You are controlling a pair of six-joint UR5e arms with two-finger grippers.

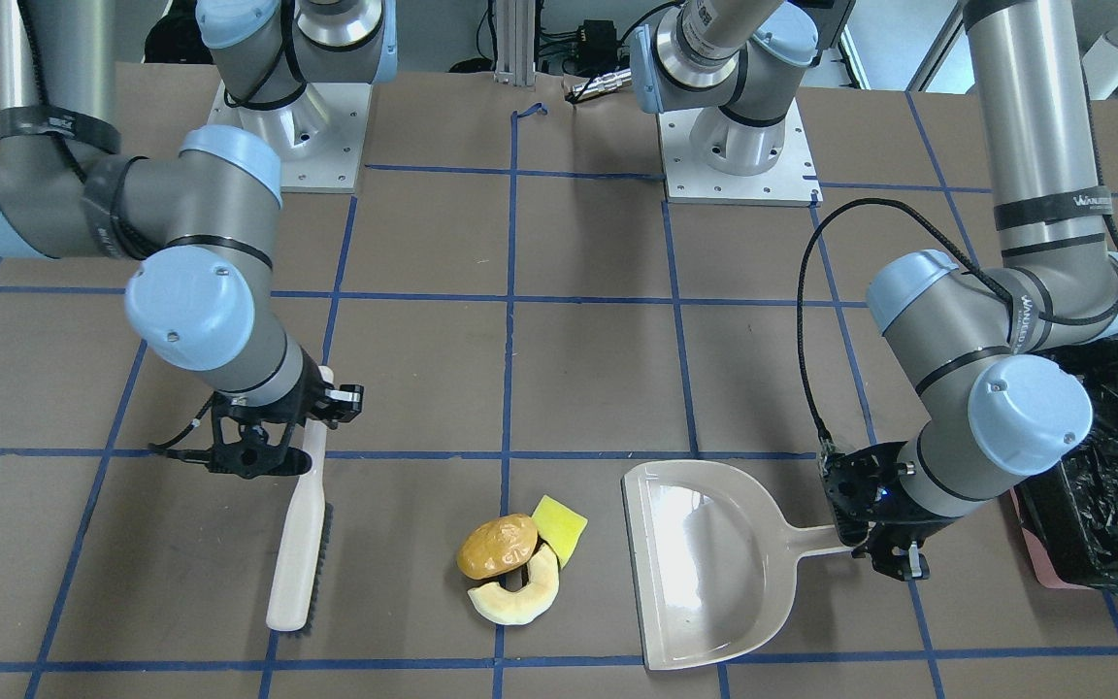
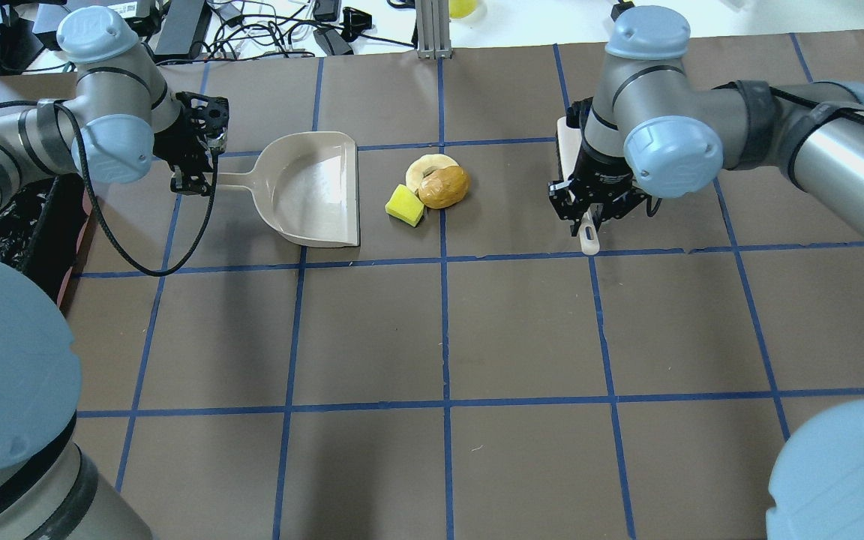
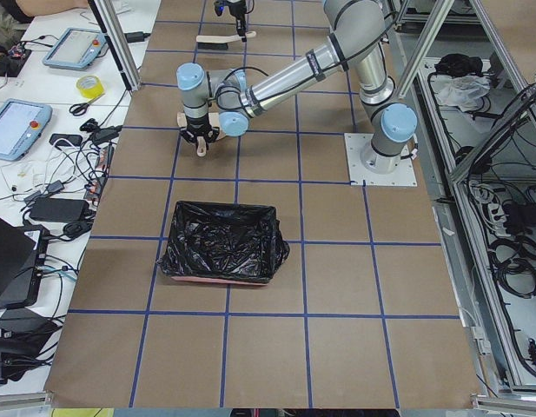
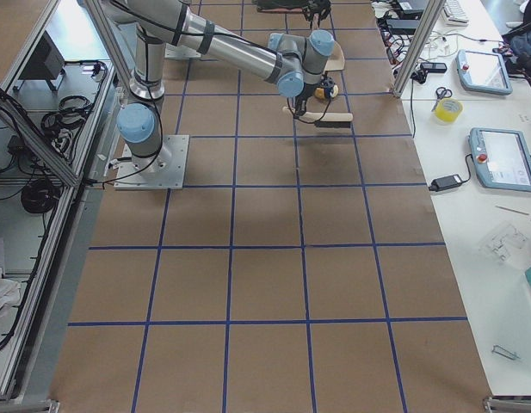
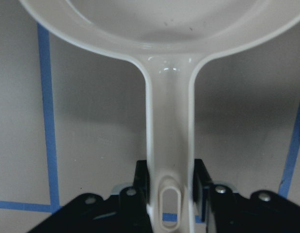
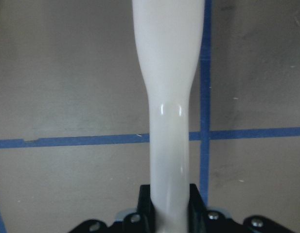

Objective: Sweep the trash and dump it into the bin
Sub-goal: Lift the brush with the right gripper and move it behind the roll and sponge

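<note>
The trash lies together on the table: a golden-brown lump (image 1: 497, 547), a yellow-green square (image 1: 559, 528) and a cream crescent (image 1: 520, 597). The beige dustpan (image 1: 709, 563) lies flat beside them, its open edge toward them. My left gripper (image 1: 860, 534) is shut on the dustpan's handle (image 5: 169, 136). My right gripper (image 1: 312, 439) is shut on the handle of a white brush (image 1: 299, 553), which rests on the table on the far side of the trash from the dustpan. The bin (image 1: 1117, 466), lined with a black bag, stands beyond my left arm.
The brown table cover has a blue tape grid (image 2: 443, 262). Both arm bases (image 1: 739, 146) are bolted at the robot's side of the table. Cables and tablets (image 3: 20, 126) lie on a white bench past the operators' edge.
</note>
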